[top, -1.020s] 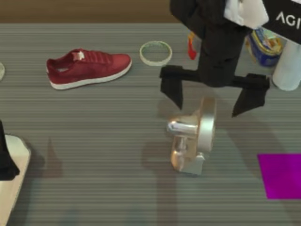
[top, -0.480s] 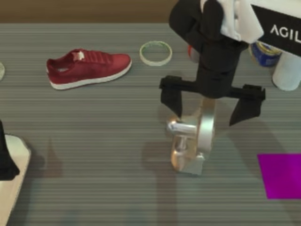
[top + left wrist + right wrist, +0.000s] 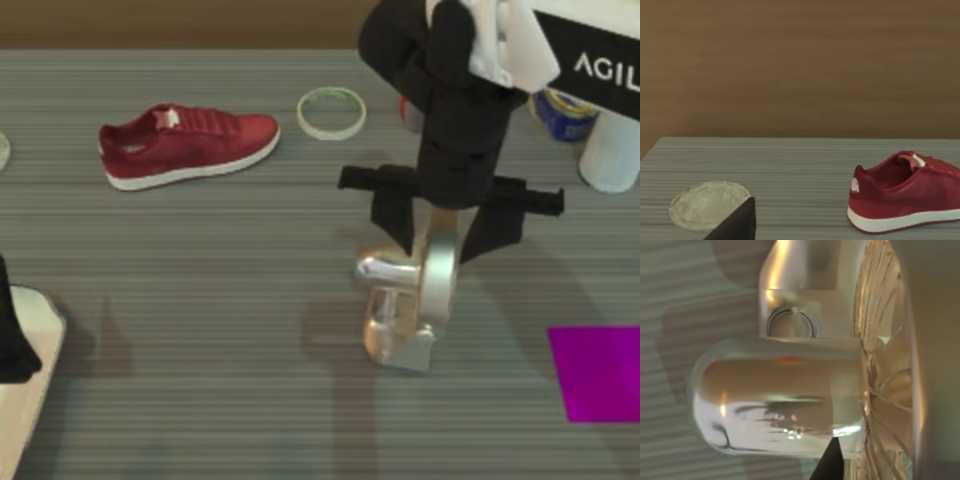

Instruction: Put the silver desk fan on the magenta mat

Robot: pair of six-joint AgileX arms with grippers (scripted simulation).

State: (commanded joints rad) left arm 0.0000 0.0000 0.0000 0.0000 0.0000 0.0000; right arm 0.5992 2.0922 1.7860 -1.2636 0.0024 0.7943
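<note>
The silver desk fan (image 3: 415, 300) stands on the table right of the middle, its thin disc head edge-on to the top view. My right gripper (image 3: 442, 250) reaches down over the far part of the disc. One dark finger is on each side of it, open, with a narrow gap to the metal. In the right wrist view the motor housing (image 3: 775, 395) fills the picture and one dark fingertip (image 3: 832, 467) shows beside the disc. The magenta mat (image 3: 600, 372) lies flat at the table's right edge. My left arm (image 3: 12, 345) is parked at the left edge.
A red sneaker (image 3: 185, 143) lies at the back left and a tape ring (image 3: 331, 111) sits behind the fan. A tin (image 3: 565, 112) and a white bottle (image 3: 612, 150) stand at the back right. A pale disc (image 3: 707, 204) lies near the left gripper.
My right gripper came down over the fan's disc head, then its fingers drew in from wide apart to close on both sides. The fan has not moved.
</note>
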